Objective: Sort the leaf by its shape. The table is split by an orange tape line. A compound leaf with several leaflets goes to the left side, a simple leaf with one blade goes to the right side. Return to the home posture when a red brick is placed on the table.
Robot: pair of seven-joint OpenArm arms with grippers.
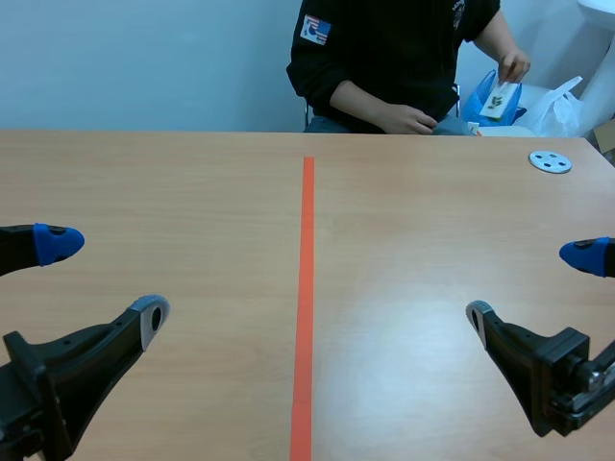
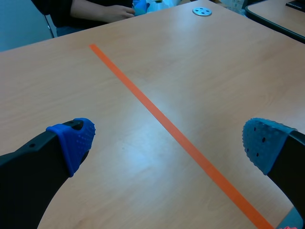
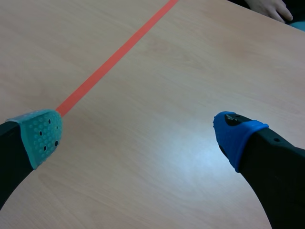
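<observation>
No leaf lies on the table. Across it a person holds a small white card with a leaf over a blue bag. My left gripper stands open at the near left, its fingers wide apart over bare wood. At the near right my right gripper is open too, nothing between its fingers. The orange tape line runs down the middle between the arms.
A small grey disc with holes lies at the far right of the table, also seen ahead of the left gripper as the disc. A white plastic bag sits behind the table's far right edge.
</observation>
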